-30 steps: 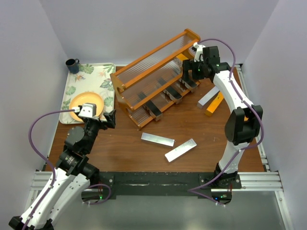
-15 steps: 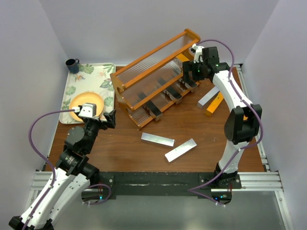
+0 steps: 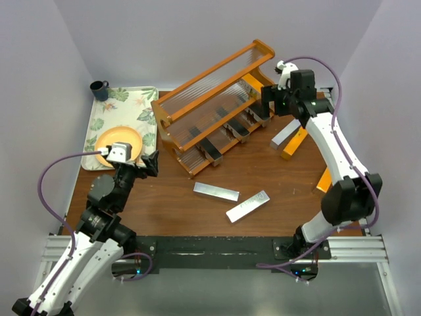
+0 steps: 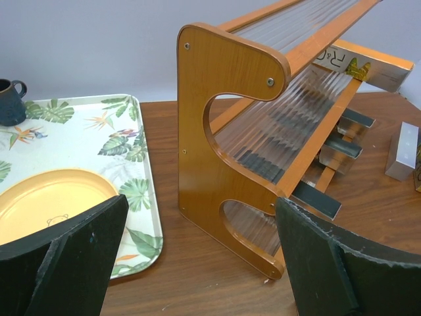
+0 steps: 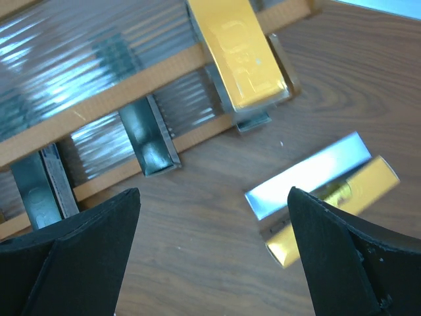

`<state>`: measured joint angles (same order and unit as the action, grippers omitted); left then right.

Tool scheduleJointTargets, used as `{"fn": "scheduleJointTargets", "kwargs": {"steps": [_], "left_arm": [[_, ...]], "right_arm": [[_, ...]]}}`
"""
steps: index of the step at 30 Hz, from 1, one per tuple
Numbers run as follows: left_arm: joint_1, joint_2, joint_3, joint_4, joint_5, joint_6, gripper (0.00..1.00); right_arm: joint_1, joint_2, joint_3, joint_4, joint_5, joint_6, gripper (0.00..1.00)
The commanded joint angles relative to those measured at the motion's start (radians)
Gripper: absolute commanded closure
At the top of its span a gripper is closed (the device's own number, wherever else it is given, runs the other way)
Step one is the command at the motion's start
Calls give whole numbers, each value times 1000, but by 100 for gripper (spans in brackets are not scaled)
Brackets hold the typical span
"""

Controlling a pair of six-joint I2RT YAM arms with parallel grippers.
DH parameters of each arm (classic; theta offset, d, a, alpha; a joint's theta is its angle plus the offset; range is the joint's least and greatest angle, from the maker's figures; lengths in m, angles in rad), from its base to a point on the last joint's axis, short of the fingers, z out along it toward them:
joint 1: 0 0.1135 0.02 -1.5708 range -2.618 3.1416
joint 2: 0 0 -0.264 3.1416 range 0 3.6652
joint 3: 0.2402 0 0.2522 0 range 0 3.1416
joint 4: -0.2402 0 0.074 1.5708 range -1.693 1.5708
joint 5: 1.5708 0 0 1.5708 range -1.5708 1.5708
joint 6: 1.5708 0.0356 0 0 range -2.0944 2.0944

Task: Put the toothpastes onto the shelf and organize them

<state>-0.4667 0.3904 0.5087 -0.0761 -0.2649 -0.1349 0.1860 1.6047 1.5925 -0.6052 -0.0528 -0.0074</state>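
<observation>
The orange-brown shelf [image 3: 210, 99] stands at the back centre. Three dark grey toothpastes [image 3: 237, 130] lie on its lowest tier, and an orange-gold one [image 5: 238, 56] lies on a higher tier. My right gripper [image 3: 268, 108] is open and empty just off the shelf's right end; its view [image 5: 210, 263] looks down on bare table beside a silver carton [image 5: 309, 179] and an orange-gold carton [image 5: 339, 205] lying side by side. Two silver cartons [image 3: 216, 191] [image 3: 248, 206] lie on the table in front. My left gripper [image 3: 152, 163] is open and empty, facing the shelf's left end panel [image 4: 217, 145].
A floral tray [image 3: 141, 105] with a yellow plate [image 3: 112, 141] sits at the back left, with a dark mug [image 3: 99, 89] behind it. Another orange-gold carton [image 3: 322, 181] lies near the right table edge, partly behind my right arm.
My right gripper has drawn back to the right from the shelf's end, and the arm's elbow swung right and nearer. The left arm has not moved.
</observation>
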Motion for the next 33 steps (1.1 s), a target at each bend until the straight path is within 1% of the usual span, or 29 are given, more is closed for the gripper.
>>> {"fn": "scheduleJointTargets", "kwargs": {"steps": [1,3,4,6,7,9,10,11,13,14,16,19,23,26,28,33], "left_arm": [[3,-15,-2,36,10,15,0],[3,-16,-4,33,10,15,0],[3,-21,-4,35,10,15,0],[3,-24,-4,33,10,14,0],[3,-28,-6,35,10,14,0],[3,-33,-4,33,10,14,0],[3,-33,-6,33,10,14,0],[3,-35,-4,33,10,12,0],[3,-38,-4,33,10,12,0],[2,-38,-6,35,10,12,0],[2,-42,-6,33,10,12,0],[0,-44,-4,32,10,11,0],[-1,-47,-6,32,12,11,0],[-4,-48,-4,30,10,11,0],[-4,-50,-4,30,10,9,0],[-7,-51,-4,29,10,12,0]], "right_arm": [[1,-95,-109,59,126,73,1],[0,-142,-159,79,160,102,2],[1,-159,-222,114,200,131,1],[1,-190,-288,153,250,170,1],[1,-213,-351,186,314,213,1],[1,-238,-411,218,373,262,1],[1,-261,-469,244,404,320,1],[1,-273,-498,260,468,348,1],[1,-313,-593,323,514,429,1],[1,-324,-623,343,562,451,1],[1,-336,-684,387,597,504,1],[0,-318,-723,423,620,544,2],[0,-232,-733,450,634,580,2],[1,-180,-746,502,640,596,2],[0,-154,-738,533,639,600,2],[-6,-43,-684,544,650,612,5]]}}
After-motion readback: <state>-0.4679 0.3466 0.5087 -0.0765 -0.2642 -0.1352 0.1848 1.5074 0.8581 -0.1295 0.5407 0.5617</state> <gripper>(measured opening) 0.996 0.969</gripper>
